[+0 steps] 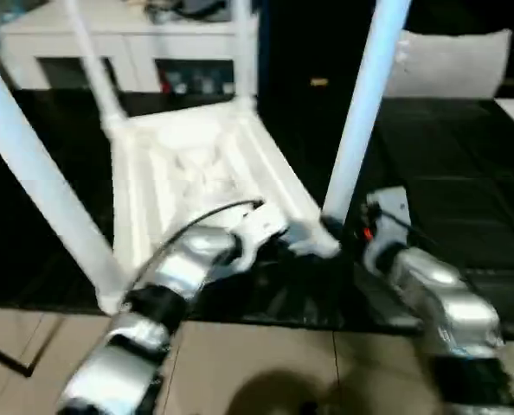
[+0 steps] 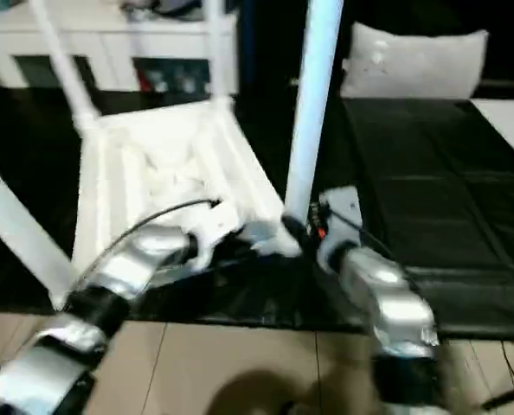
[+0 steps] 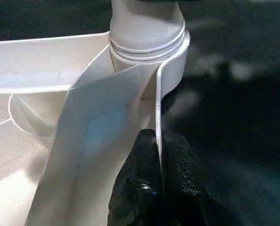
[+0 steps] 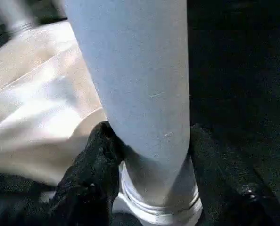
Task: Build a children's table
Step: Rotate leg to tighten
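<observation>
Support surface: black mat [image 1: 465, 216] on a table, pale floor tiles [image 1: 266, 363] below its near edge. Children's table [image 1: 196, 173] lies upside down on the mat, ribbed underside up, legs pointing upward.

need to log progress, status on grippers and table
Left gripper shut on table rim by a corner socket. Right gripper around the near leg above its socket. Table upside down, four legs in. Nothing in the way.
</observation>
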Robot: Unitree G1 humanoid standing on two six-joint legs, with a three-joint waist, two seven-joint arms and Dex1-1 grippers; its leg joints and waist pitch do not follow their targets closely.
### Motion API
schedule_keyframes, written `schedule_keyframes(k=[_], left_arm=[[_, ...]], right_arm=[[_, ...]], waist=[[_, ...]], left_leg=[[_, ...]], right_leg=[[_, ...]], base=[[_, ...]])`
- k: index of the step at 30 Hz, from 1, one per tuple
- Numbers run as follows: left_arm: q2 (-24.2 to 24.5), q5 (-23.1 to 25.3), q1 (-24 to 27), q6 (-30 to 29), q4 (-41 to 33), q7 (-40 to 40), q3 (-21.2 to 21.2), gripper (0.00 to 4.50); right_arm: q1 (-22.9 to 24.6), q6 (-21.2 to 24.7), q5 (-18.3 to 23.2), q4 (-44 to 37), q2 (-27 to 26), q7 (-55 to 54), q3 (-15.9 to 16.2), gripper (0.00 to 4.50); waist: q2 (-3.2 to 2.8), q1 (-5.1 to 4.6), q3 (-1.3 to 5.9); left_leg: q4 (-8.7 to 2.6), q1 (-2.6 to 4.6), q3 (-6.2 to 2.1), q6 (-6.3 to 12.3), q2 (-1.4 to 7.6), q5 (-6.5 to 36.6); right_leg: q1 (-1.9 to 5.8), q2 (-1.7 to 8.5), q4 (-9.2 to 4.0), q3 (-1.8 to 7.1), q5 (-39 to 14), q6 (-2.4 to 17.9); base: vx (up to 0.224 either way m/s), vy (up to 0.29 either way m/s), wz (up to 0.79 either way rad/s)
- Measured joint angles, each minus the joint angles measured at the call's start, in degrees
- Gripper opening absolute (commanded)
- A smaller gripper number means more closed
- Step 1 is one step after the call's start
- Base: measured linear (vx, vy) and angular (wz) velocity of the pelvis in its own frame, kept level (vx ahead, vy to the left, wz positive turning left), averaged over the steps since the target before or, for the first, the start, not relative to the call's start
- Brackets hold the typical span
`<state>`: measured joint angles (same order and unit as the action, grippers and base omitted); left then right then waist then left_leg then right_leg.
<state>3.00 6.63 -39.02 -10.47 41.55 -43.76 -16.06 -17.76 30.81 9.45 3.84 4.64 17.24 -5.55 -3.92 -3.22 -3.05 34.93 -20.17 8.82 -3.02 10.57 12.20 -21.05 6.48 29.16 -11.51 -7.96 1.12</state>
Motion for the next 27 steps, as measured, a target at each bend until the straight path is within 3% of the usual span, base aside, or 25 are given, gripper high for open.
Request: schedule_keyframes(k=[1,4,7,11,14,20,27], left_arm=[[-0.55,0.01,-0.06,-0.15,-0.03,0.83,0.06,0.0],[-1.2,0.01,-0.09,-0.37,-0.27,1.62,0.15,0.0],[-1.19,0.01,-0.09,-0.35,-0.94,1.43,0.15,0.0],[-0.15,-0.02,-0.07,0.8,-2.04,0.05,-0.06,0.0],[2.36,-0.23,0.76,3.22,-2.96,-3.26,-0.62,0.0],[5.98,-0.83,2.72,7.32,-4.61,-11.32,-2.06,0.0],[11.7,-2.04,3.88,13.36,-5.79,-20.99,-4.26,0.0]], right_arm=[[-0.17,-0.99,-0.23,0.42,-0.29,-0.71,-0.04,2.6],[-0.16,-2.64,-0.18,0.81,-0.95,-0.88,-0.38,2.83],[-0.08,-3.64,-0.24,0.65,-0.83,-0.51,-0.35,3.11],[0.8,-5.02,-0.24,-0.57,1.48,2.94,0.52,3.49],[2.54,-6.94,1.03,-0.99,6.01,9.37,2.07,3.73],[4.35,-8.35,3.43,-1.27,13.13,21.01,3.26,4.34],[5.72,-10.04,5.31,-1.46,25.91,38.53,4.96,4.45]], waist=[[-0.06,-0.22,0.0],[-0.26,-0.73,0.13],[-0.28,-0.49,0.23],[-0.39,1.01,0.36],[-0.39,2.29,0.36],[-0.36,4.94,0.33],[0.45,6.0,0.27]], left_leg=[[-0.12,0.01,-0.02,0.01,-0.14,0.0],[-0.64,-0.23,-0.06,0.02,-0.58,0.0],[-0.51,-0.43,-0.06,0.23,-0.78,0.12],[-0.41,-1.01,-0.02,0.53,-0.84,0.09],[-0.35,-1.03,0.05,0.54,-0.76,0.09],[-0.03,-0.89,0.11,0.47,-0.59,0.04],[0.18,-0.82,0.48,0.43,-0.69,0.03]], right_leg=[[-0.05,0.12,0.01,-0.08,0.0,0.0],[-0.16,0.5,0.2,-0.16,0.02,-0.03],[-0.62,0.75,1.22,0.12,0.09,-0.08],[-2.02,0.72,3.06,0.8,-0.31,0.33],[-2.45,0.66,3.85,0.96,-0.75,0.62],[-2.36,0.36,3.88,1.42,-0.78,0.4],[-2.28,0.35,3.87,2.11,-0.61,0.15]], base=[[0.0,0.0,0.0],[0.0,0.0,0.0],[0.068,-0.019,0.08],[0.015,-0.01,0.02],[0.0,0.0,0.0],[0.0,0.0,0.0],[0.0,0.0,0.0]])
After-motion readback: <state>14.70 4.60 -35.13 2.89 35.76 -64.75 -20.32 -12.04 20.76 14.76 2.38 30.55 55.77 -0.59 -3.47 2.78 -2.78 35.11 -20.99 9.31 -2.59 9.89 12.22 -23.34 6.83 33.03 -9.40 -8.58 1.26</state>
